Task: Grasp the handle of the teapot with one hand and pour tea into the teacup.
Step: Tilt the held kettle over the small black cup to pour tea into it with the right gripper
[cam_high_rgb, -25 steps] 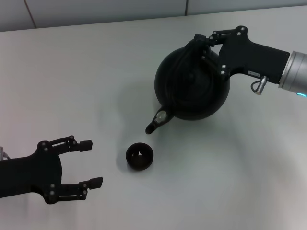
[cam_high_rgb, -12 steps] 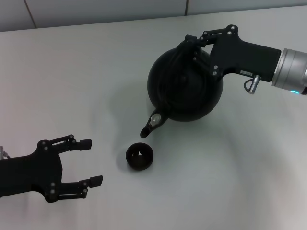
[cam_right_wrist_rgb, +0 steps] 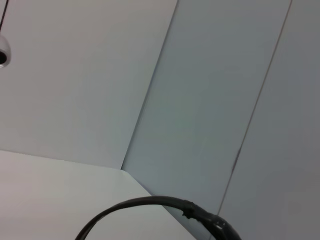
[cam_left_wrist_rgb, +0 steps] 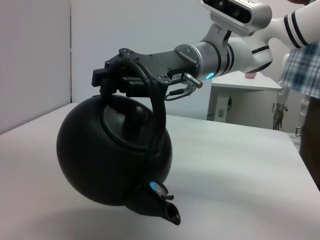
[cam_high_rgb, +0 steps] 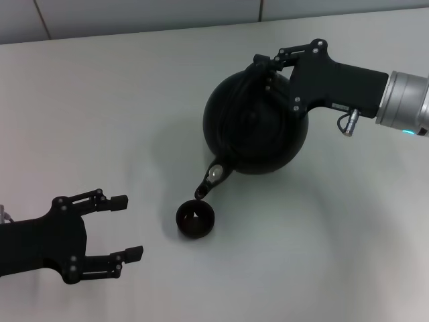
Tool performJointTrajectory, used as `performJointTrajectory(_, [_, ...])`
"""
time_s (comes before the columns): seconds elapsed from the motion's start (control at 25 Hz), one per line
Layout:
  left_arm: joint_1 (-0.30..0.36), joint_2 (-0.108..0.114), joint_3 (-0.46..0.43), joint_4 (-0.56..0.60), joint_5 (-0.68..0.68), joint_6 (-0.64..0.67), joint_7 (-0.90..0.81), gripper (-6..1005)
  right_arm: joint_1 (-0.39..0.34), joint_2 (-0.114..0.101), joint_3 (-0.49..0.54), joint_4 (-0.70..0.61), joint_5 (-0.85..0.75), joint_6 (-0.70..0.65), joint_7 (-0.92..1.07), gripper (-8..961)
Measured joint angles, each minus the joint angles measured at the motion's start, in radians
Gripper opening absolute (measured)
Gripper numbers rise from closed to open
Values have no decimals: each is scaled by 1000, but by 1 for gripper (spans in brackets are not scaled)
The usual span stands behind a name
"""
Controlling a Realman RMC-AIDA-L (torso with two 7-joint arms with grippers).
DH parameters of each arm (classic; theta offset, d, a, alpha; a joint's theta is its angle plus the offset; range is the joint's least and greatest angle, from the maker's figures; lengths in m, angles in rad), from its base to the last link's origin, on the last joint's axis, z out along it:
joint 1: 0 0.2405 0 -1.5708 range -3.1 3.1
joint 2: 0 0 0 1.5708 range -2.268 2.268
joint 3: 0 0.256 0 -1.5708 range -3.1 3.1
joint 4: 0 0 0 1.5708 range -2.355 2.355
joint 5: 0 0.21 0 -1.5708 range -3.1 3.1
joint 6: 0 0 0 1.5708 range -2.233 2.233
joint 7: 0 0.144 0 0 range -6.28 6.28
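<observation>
Above white table [cam_high_rgb: 100,100], right gripper [cam_high_rgb: 263,67] tilts teapot [cam_high_rgb: 255,127].

Both arms end in matte black linkage grippers (silver screws), right gripper [cam_high_rgb: 268,67] behind a silver wrist.

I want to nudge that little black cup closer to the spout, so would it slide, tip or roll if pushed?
The teacup looks low and bowl-like, sitting upright on the smooth table, so it would probably slide rather than tip. With no handle, it seems unlikely to catch or swing round. Being small, it is likely light; push low and gently.
</observation>
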State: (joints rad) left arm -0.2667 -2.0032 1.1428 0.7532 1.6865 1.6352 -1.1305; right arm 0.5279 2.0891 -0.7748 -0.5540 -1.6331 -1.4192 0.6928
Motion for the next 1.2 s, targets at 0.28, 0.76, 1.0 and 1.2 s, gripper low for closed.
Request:
performJointTrajectory(0.28, [0, 2, 2, 0, 1, 0, 0, 833, 0, 0, -21, -4, 1, 2, 0, 132])
performJointTrajectory(0.76, [0, 1, 6, -10, 1, 0, 0, 833, 0, 2, -24, -5, 1, -8, -60, 132])
performJointTrajectory(1.0, [2, 1, 3, -12, 1, 0, -4, 833, 1, 2, -50, -15, 1, -8, -76, 133])
performJointTrajectory(1.2, [3, 0, 4, -12, 1, 0, -11, 832, 6, 2, -52, -16, 3, -8, -89, 133])
